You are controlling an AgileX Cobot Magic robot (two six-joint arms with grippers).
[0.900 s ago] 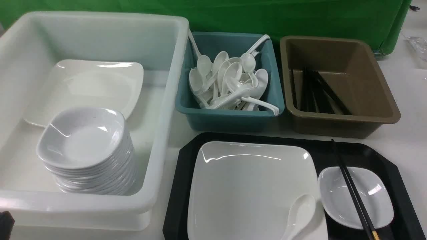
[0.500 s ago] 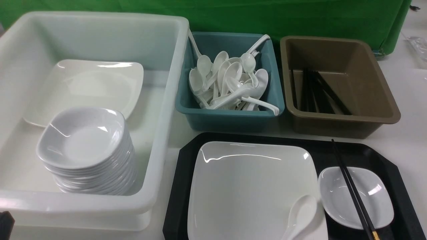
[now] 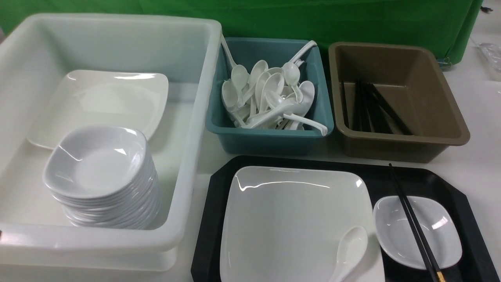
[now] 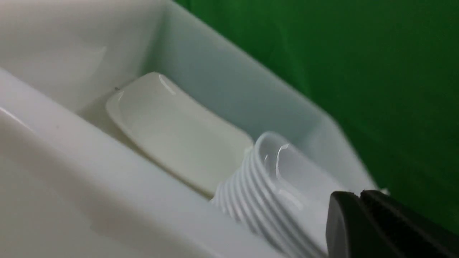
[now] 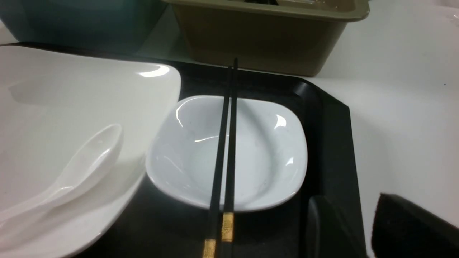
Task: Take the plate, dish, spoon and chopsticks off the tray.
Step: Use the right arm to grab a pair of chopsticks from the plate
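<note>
My right fingers (image 5: 412,229) look matt black. Plate (image 3: 289,219) and dish (image 3: 438,235) shine glossy white, the spoon (image 3: 352,244) is smooth white plastic, the chopsticks (image 3: 414,220) sleek black, the tray (image 3: 213,219) black plastic.

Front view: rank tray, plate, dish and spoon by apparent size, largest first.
1. tray, cropped at the bottom edge.
2. plate, also cropped.
3. dish.
4. spoon, handle partly cut off.

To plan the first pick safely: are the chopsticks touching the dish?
Touching. The right wrist view shows the chopsticks lying across the dish, resting on its far and near rims.
</note>
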